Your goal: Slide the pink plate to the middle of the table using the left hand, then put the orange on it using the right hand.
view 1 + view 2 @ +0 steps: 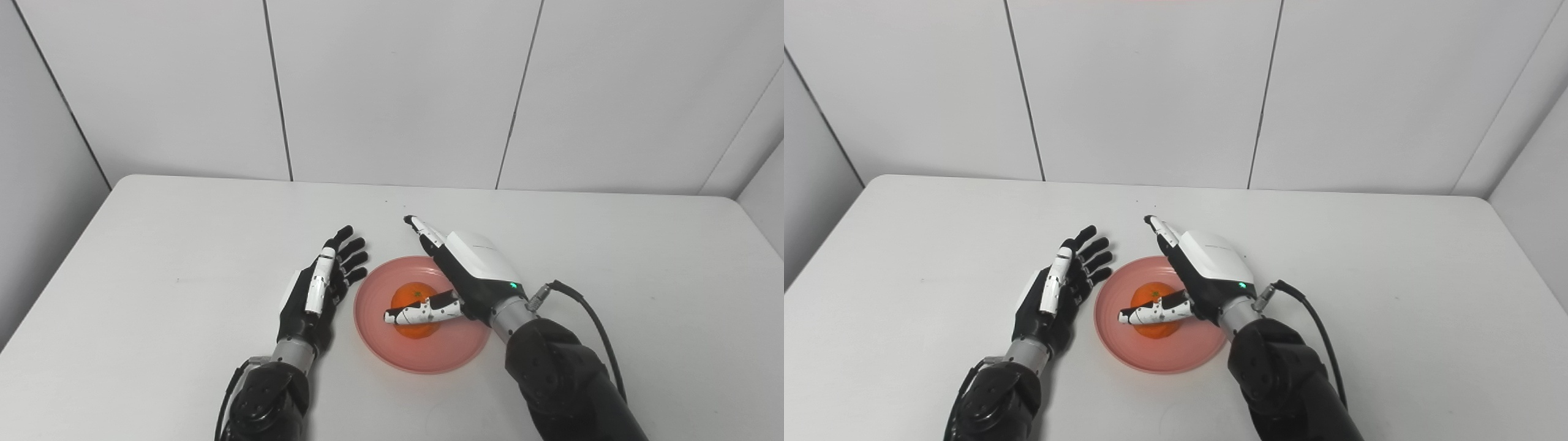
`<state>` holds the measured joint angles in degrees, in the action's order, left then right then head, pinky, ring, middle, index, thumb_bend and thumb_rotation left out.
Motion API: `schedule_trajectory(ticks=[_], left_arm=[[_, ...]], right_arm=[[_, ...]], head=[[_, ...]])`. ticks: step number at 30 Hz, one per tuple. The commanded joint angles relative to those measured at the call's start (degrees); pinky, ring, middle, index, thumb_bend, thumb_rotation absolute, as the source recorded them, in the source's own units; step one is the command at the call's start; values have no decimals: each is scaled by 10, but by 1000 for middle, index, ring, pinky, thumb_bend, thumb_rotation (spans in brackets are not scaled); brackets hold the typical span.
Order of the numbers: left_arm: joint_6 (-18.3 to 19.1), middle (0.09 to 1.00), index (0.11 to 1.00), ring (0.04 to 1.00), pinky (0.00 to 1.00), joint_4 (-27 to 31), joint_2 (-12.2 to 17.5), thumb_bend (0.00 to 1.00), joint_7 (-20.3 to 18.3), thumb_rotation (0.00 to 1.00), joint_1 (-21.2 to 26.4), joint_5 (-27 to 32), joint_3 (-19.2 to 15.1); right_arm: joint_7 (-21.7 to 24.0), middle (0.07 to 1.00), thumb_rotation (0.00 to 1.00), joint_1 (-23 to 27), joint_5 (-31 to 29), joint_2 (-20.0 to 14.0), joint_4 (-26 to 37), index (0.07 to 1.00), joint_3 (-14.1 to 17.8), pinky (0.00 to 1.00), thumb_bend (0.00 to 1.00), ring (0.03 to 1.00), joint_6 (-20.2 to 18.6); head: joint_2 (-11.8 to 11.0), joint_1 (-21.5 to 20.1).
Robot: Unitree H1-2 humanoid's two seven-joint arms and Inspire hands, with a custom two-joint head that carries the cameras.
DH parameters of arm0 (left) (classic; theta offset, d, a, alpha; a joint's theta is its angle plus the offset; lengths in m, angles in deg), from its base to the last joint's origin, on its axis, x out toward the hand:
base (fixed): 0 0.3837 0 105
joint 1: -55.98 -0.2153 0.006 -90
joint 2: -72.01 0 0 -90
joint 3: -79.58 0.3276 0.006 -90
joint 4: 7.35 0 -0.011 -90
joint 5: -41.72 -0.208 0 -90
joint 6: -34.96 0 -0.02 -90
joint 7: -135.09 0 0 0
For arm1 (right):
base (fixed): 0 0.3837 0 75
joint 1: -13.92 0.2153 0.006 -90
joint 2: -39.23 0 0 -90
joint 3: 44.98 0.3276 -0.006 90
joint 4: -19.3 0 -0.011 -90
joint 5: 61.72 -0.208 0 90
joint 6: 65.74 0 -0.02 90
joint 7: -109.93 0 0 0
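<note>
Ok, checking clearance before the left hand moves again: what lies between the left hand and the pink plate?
Nothing: only a narrow strip of bare table separates the left hand from the pink plate rim, seen in both eye views.

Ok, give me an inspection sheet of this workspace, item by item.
Surface: white table, a few tiny dark specks, otherwise plain.
Job's things: pink plate near the table's middle, close to the robot; orange sits on it.
Clutter: nothing seen.
Hands: left hand open, fingers spread, just left of the plate's rim; contact with the rim cannot be told. Right hand open above the plate, thumb across the front of the orange, fingers extended past it, not closed on it.
Cables: black cable loops from the right wrist back along the forearm; another one runs by the left wrist.
Surroundings: white panelled walls behind and at the sides.
</note>
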<state>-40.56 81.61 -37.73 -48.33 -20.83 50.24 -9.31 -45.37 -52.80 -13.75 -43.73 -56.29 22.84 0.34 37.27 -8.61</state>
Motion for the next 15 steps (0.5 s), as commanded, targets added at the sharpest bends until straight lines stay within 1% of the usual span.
schedule_trajectory(ticks=[1, 7, 8, 9, 12, 13, 14, 15], left_arm=[[5, 889, 886, 882, 866, 0, 0, 374, -2, 1000, 6, 4, -2], [2, 898, 898, 893, 878, 0, 2, 372, -6, 1000, 5, 10, -3], [2, 898, 899, 894, 878, 0, 2, 371, -6, 1000, 5, 11, -3], [1, 897, 894, 894, 877, 0, 2, 373, -6, 1000, 5, 12, -4], [-7, 898, 895, 894, 883, -7, 7, 376, -10, 1000, 5, 14, -4], [-9, 902, 900, 896, 886, -8, 9, 382, -12, 1000, 5, 14, -4], [-9, 903, 900, 895, 885, -10, 11, 384, -13, 1000, 6, 14, -4], [-10, 903, 900, 895, 884, -11, 13, 385, -15, 1000, 6, 14, -5]], right_arm=[[-27, 973, 532, 11, -9, -1, 20, 998, 13, 866, 1000, 937, 26], [-82, 972, 586, 1, -47, 1, 39, 996, 51, 830, 1000, 918, 56], [-92, 971, 591, -3, -52, 4, 49, 997, 60, 827, 1000, 916, 54], [-99, 973, 619, -6, -55, 6, 55, 999, 65, 823, 1000, 916, 53], [-144, 971, 645, -30, -82, 20, 77, 997, 99, 817, 1000, 914, 61], [-157, 960, 674, -37, -89, 23, 81, 986, 107, 814, 998, 910, 64], [-169, 957, 722, -47, -96, 26, 84, 987, 116, 816, 973, 912, 67], [-177, 957, 731, -54, -101, 28, 86, 988, 121, 817, 968, 913, 70]], head=[[-2, -1], [-3, -7], [-4, -11], [-4, -11], [-6, -17], [-6, -17], [-7, -20], [-7, -20]])
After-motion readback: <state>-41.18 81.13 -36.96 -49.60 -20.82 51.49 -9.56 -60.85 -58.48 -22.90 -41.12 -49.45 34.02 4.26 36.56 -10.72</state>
